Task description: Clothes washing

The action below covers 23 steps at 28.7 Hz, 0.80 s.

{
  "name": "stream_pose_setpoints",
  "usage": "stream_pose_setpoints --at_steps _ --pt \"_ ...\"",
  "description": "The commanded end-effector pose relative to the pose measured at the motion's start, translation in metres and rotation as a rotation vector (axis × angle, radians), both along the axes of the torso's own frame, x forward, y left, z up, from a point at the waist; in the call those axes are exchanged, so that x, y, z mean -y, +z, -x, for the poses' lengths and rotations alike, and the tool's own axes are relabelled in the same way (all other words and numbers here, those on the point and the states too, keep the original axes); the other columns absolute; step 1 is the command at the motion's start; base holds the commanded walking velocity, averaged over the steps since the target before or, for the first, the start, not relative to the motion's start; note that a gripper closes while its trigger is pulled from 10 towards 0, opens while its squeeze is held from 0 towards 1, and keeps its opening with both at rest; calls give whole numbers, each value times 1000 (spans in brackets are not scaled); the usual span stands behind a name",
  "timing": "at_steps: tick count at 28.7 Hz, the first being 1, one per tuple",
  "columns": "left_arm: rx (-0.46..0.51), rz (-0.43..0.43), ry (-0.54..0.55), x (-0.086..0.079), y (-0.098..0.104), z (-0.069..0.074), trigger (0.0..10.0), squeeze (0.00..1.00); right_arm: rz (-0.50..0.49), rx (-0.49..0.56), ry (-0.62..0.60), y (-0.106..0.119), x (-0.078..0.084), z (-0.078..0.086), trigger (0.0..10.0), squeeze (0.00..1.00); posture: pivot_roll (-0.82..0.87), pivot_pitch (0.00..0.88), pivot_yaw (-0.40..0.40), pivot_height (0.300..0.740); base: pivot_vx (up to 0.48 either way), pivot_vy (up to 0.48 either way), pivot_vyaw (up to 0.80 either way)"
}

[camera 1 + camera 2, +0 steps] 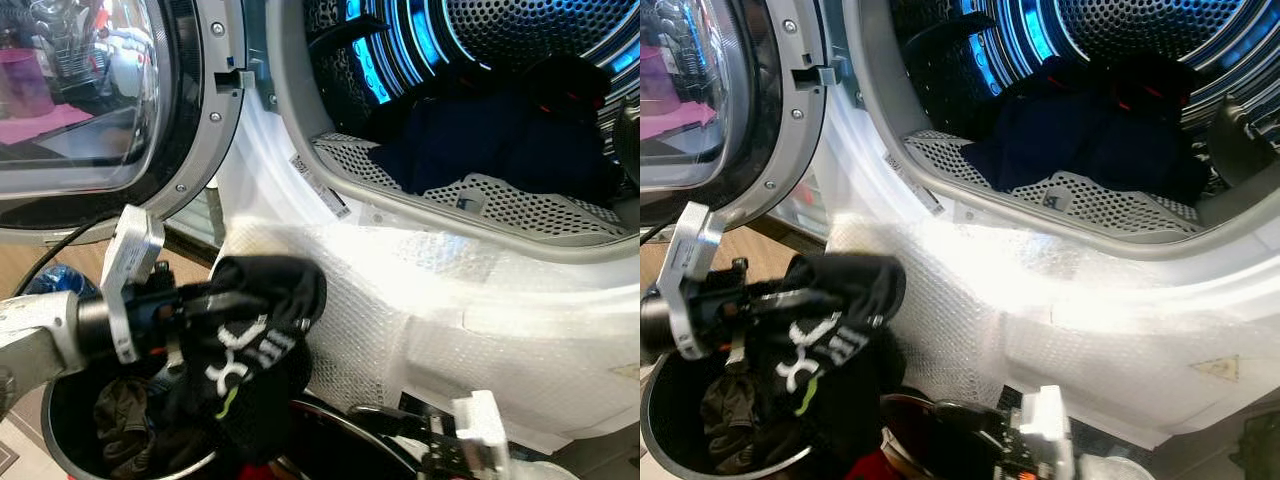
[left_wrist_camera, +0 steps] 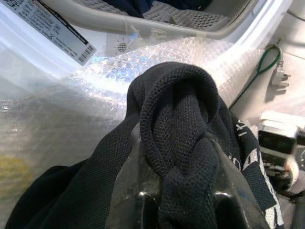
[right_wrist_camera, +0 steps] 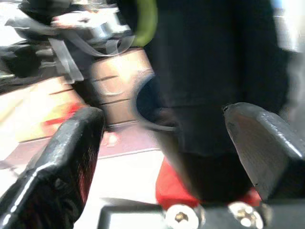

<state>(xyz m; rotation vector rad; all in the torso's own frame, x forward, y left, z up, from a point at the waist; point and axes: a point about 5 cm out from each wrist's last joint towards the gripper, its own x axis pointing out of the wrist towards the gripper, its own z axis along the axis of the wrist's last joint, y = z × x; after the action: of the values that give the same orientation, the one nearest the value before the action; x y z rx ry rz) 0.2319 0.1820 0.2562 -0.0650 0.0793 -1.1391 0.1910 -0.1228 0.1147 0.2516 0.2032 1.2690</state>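
**Below the drum opening: one garment lifted, load partly in**

At the left gripper (image 1: 225,300), fingers pressed together on a black garment (image 1: 255,340) with white lettering and a green streak; cloth bunched over the fingertips in the left wrist view, the rest hanging down toward the basket (image 1: 60,440); garment held clear of the basket, just beside the washer's bubble-wrapped front panel (image 1: 420,310) and below the drum rim (image 1: 450,225)

Right gripper (image 3: 164,138) low, at about the basket's rim by the washer's lower front; fingers spread wide, nothing between them; dark cloth and something red lie beyond, too blurred to name

Progress, judged: dark navy clothes (image 1: 480,140) already lie in the drum (image 1: 520,40); door (image 1: 90,100) stands open to the left; basket holds at least one olive-brown piece (image 1: 120,420), so loading appears part-done

Left to do, judged: raise held garment over the rim and release inside; clear the basket; shut the door; start the wash
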Motion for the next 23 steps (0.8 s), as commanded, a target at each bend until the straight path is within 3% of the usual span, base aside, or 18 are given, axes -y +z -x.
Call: stream_pose_setpoints --at_steps 1,2,5,6,7,16,21,23 --pt "19 4 -53 8 2 6 0 0 49 3 -117 -7 -3 -12 10000 1000 39 38 -24 740 0 0 0" --pt "12 6 -55 10 1 6 0 0 75 -1 -191 -12 -5 -21 10000 1000 39 38 -24 740 0 0 0" --pt "13 9 -50 10 1 5 0 0 76 10 -220 -11 -9 -24 10000 1000 39 38 -24 740 0 0 0" --pt "14 12 -47 11 1 5 0 0 69 9 -246 -10 -12 -27 10000 59 47 32 -26 740 0 0 0" --pt "15 16 -45 12 1 4 0 0 61 4 -272 -9 -15 -30 10000 0 47 32 -26 740 0 0 0" --pt "42 45 21 17 1 -7 0 0 -61 -17 -235 6 -42 -25 10000 0 49 38 -31 740 0 0 0" --pt "69 62 121 17 1 -20 0 0 -103 -33 -104 11 -43 -10 10000 0 44 40 -29 740 0 0 0" --pt "61 73 147 21 -1 -24 0 0 -44 -36 -126 6 -40 -12 10000 0 38 41 -28 740 0 0 0"
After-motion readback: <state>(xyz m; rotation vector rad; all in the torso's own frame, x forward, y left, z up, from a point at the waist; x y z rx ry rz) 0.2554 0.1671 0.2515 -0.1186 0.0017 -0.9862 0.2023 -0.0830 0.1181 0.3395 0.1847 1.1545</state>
